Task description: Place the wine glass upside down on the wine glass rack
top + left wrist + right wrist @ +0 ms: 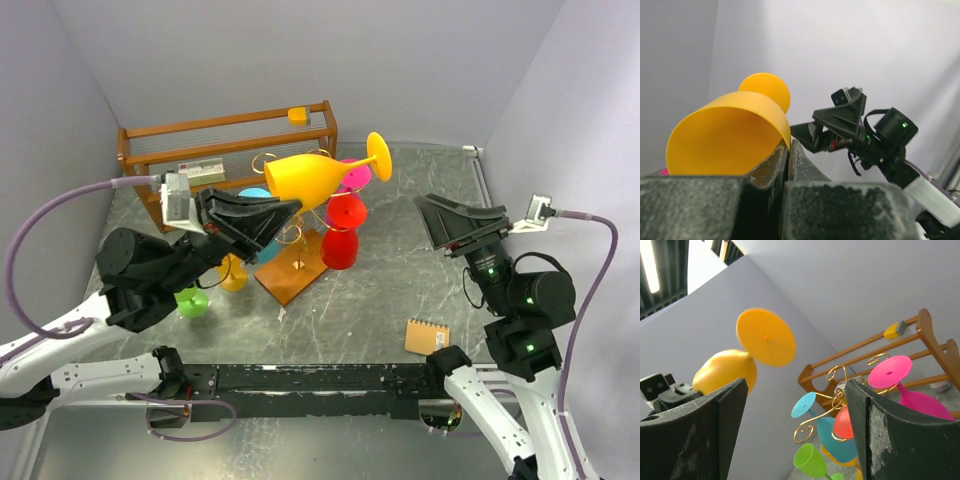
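Left gripper [288, 208]: jaws clenched on the rim wall of the yellow-orange plastic wine glass [308, 178]. The left wrist view confirms it, with one finger inside the bowl and one outside, pressed close together.

The wine glass is in the air, lying on its side. Its mouth faces the left gripper and its round foot points away toward the back right. From above it overlaps the top of the wine glass rack [292, 262], a thin gold wire stand with curled scroll arms on a flat square orange-brown wooden base. The right wrist view shows the glass higher than the scroll arms and apart from them.

Pink [356, 176], red [346, 211] and cyan [256, 194] plastic glasses are clustered around the rack, and a green one [192, 302] stands on the grey marbled table [400, 290] to its left.

Right gripper [432, 222]: jaws released, spread wide, with nothing between them. It is raised to the right of the rack, well apart from it.

Behind the rack stands a brown wooden slatted shelf [230, 135]. A small tan spiral notepad [427, 336] lies near the front edge.
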Controlling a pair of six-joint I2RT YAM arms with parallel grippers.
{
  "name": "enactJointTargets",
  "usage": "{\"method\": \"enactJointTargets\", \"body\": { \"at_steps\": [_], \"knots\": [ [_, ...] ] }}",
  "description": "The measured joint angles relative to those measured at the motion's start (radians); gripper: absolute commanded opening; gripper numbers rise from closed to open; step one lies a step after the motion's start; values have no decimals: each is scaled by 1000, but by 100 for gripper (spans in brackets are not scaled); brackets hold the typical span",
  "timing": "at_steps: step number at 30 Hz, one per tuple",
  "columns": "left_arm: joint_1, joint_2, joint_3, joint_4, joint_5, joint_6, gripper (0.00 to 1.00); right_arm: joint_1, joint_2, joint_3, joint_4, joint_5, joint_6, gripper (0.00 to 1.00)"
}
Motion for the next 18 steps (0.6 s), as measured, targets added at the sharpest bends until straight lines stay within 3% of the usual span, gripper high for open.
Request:
{"method": "enactJointTargets", "body": {
  "at_steps": [10, 18],
  "knots": [
    [0, 185, 0, 240, -32, 72, 7, 0, 102, -92, 340, -130, 111, 79],
    [0, 232, 6, 328, -11, 94, 7, 0, 219, -151, 583, -82, 327, 67]
  ]
}}
